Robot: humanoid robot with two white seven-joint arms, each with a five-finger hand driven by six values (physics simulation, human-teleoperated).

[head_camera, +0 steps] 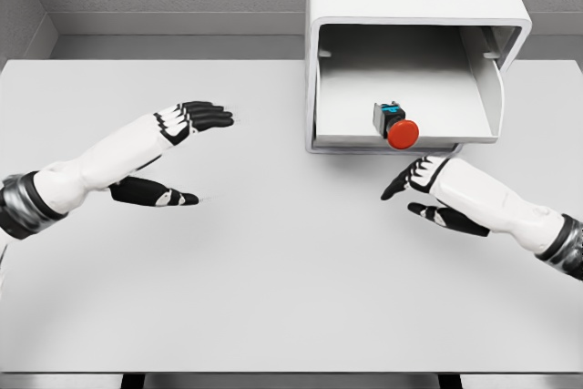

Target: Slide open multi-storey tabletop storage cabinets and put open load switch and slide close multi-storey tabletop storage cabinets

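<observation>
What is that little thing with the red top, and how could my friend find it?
Look for the big white storage cabinet at the back of the grey table. Inside its open drawer, near the front edge, sits a small black switch with a round red button, the only colourful thing there.

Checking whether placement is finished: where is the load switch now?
In the head view, the load switch sits inside the open cabinet, right of centre, just above the right hand.
</observation>
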